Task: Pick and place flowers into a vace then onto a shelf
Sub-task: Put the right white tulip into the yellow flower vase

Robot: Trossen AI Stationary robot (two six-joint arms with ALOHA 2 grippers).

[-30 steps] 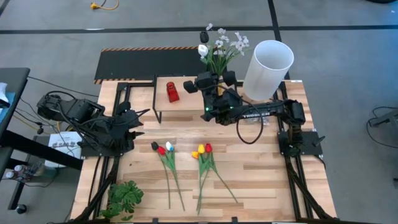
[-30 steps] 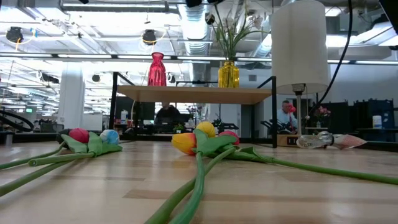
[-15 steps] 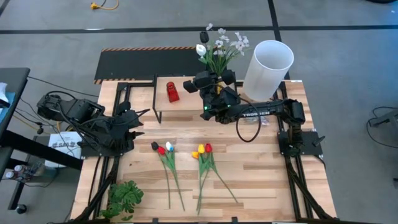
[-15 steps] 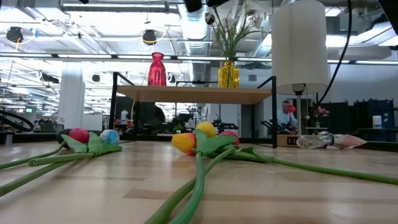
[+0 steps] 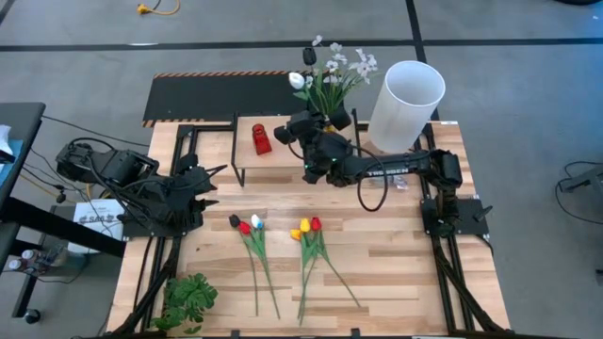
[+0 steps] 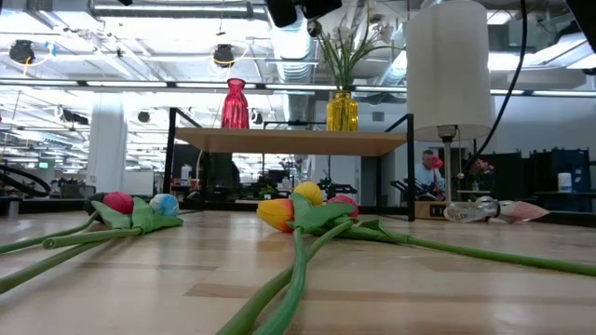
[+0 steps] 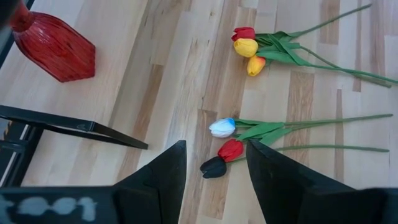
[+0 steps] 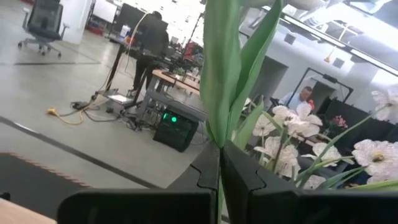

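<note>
My right gripper (image 5: pixel 311 122) hovers over the light-wood shelf (image 5: pixel 283 151), above the yellow vase (image 6: pixel 342 112). It is shut on a white-headed tulip (image 5: pixel 297 80). The vase stands on the shelf (image 6: pixel 298 141) and holds small white blossoms (image 5: pixel 349 66) and a dark-headed tulip (image 5: pixel 309 55). A red vase (image 5: pixel 262 139) stands beside it. Two bunches of tulips (image 5: pixel 247 226) (image 5: pixel 306 226) lie flat on the table. My left gripper (image 5: pixel 203 184) waits open at the table's left; its wrist view looks at the dark, red and white heads (image 7: pixel 224 149). My right gripper pinches the white tulip by its green stem and leaves (image 8: pixel 219 124) between its two shut fingers (image 8: pixel 249 180), which lie across the stem. The tulip is lifted and leans its head toward the table's far left. The gripper hides its lower end.
A tall white cylinder (image 5: pixel 407 104) stands at the far right corner, close to my right arm. A black panel with a striped edge (image 5: pixel 217 94) lies beyond the shelf. A bushy green sprig (image 5: pixel 188 297) lies at the near left corner. A person (image 8: pixel 149 37) stands in the room beyond.
My right gripper has shifted a little toward the table's left, over the shelf, still shut on the stem. The white tulip head has swung with it toward the left. The tulips on the table and my left arm have kept still.
</note>
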